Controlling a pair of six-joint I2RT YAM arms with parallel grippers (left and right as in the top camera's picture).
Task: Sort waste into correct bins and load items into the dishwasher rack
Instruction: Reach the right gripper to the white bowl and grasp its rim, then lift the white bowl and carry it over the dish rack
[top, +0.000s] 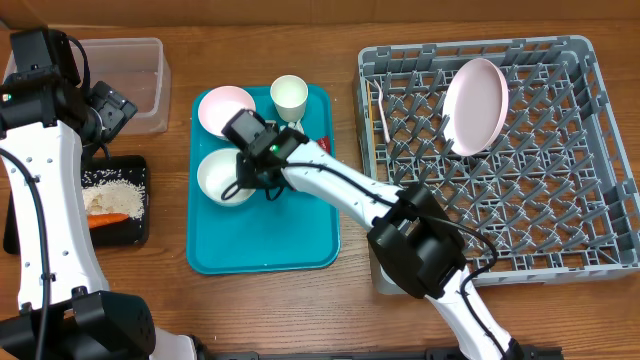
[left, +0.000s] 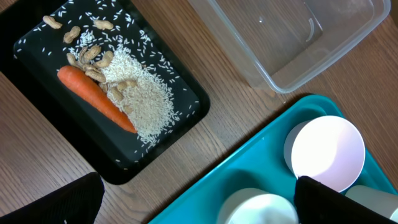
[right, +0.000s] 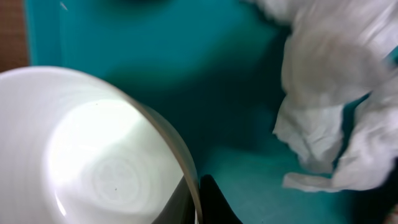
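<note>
My right gripper (top: 250, 170) is shut on the right rim of the lower white bowl (top: 220, 176) on the teal tray; the wrist view shows its fingertips (right: 211, 202) pinching that rim, one inside and one outside the bowl (right: 93, 155). Crumpled white tissue (right: 336, 93) lies on the tray just to the right. A second bowl (top: 225, 106) and a white cup (top: 289, 95) stand further back. The plate (top: 475, 105) leans in the grey dishwasher rack (top: 560, 250). My left gripper (left: 199, 205) hangs open above the table between the black bin (left: 186, 112), which holds a carrot (left: 96, 96), nuts and rice, and the tray.
The clear tub (top: 135, 85) stands at the back left with nothing visible in it. The teal tray (top: 265, 245) sits between the bins and the rack. A thin utensil (top: 380, 112) lies in the rack's left column. My right arm stretches from the rack's front corner across the tray.
</note>
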